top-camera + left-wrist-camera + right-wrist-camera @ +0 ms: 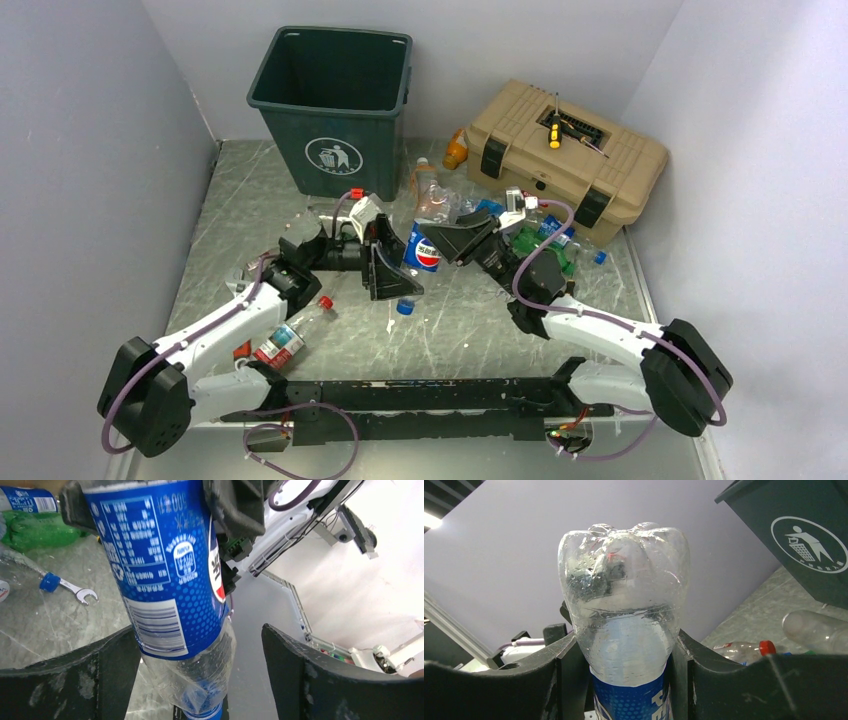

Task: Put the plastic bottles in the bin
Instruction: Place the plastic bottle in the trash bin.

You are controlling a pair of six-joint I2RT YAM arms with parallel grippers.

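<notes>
Your right tool is clamped on the blue-label bottle, with a finger pressed on each side between the label and the clear base. The bottle is tilted cap-end down between your two tools, near the front of the bin and outside it. I can't tell if the cap touches the table. Your left tool stands wide around the neck end, one finger right beside the bottle and the other apart from it. A red-cap bottle lies on the table, near left. Other bottles are heaped against the tan toolbox, and an orange bottle sits at the box's far-left corner. A screwdriver lies on the lid.
</notes>
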